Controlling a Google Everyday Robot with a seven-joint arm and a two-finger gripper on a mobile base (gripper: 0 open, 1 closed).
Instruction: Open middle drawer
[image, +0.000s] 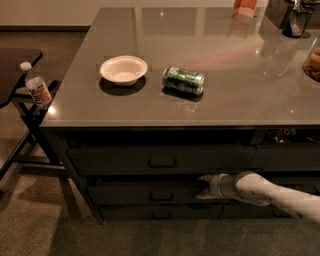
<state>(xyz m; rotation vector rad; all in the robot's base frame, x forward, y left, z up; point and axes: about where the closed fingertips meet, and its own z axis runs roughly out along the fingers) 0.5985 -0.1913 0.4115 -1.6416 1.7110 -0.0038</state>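
The middle drawer (125, 194) is a wide dark grey front under the counter, between a taller drawer front (115, 160) above and a slimmer one (125, 213) below. Its small black loop handle (162, 196) sits at its centre, and the drawer looks closed. My gripper (200, 187), on a white arm reaching in from the right, is level with the middle drawer front and just right of the handle, not touching it. Its fingers point left and are spread apart, holding nothing.
On the grey countertop (250, 95) are a white bowl (123, 69) and a green can lying on its side (183, 80). A water bottle (36, 86) stands on a dark folding stand at the left. Dark containers stand at the counter's far right.
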